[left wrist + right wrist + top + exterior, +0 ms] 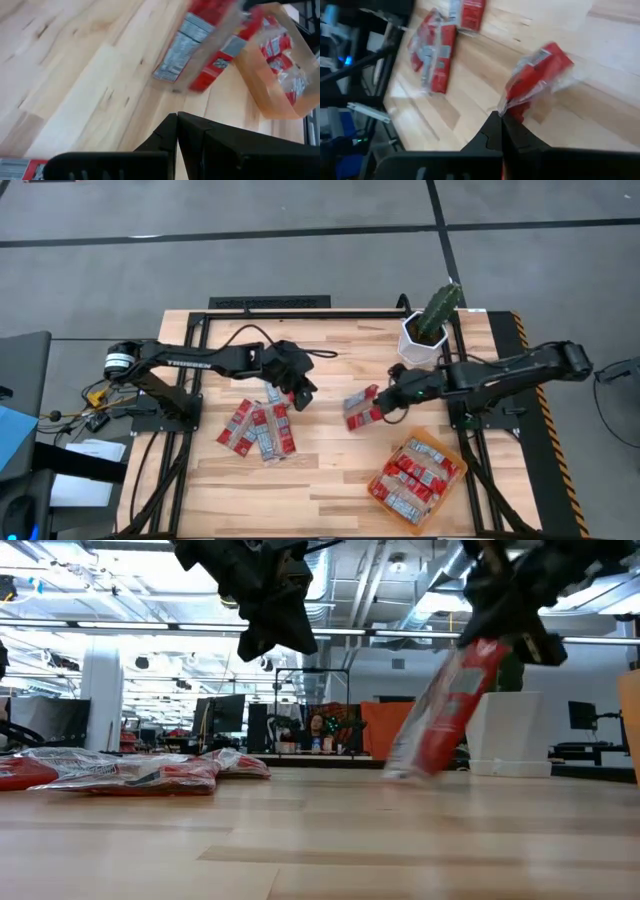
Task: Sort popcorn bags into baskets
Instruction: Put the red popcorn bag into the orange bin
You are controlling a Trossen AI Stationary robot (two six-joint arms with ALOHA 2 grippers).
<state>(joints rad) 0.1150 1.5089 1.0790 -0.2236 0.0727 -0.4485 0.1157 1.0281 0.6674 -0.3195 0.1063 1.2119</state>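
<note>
A red popcorn bag (445,720) hangs from my right gripper (501,120), which is shut on it above the middle of the table; the high view shows it too, as the held bag (362,408). My left gripper (300,395) is shut with nothing in it and hovers over the far edge of a pile of red popcorn bags (258,428) lying flat on the table's left half. The orange basket (455,480) stands on the table at the near right and holds several more bags. My right gripper pinches the bag's upper end (509,106) between its two fingers, at the crinkled seam. The fingers come slanting down from the table's right. The bag hangs tilted below them, its lower end (400,770) close over the table; whether it touches I cannot tell.
A white pot with a cactus (428,328) stands at the far right, just behind my right arm. Bare wood lies between the pile and the basket (270,85). Black frame rails run along the table's left, right and far edges.
</note>
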